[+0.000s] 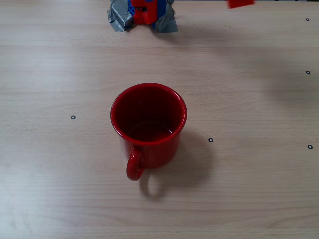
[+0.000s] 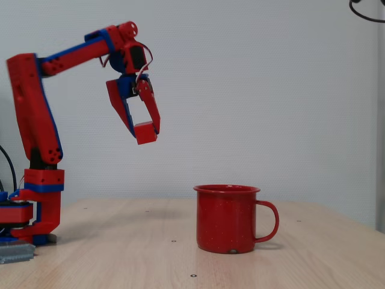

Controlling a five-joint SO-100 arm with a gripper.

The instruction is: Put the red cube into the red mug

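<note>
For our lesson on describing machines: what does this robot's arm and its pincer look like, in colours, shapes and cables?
In the fixed side view, the arm is built of bright red blocky links with blue parts at the joints and along the upper link. The pincer has two long, tapering red fingers. A thin cable loops beside the wrist, and a black cable curves near the base, which stands on grey tape.

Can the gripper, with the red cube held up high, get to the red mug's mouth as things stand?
Probably yes. The gripper holds the red cube well above the table, higher than the rim of the red mug. The mug stands upright, mouth open and empty, with nothing between them.
</note>
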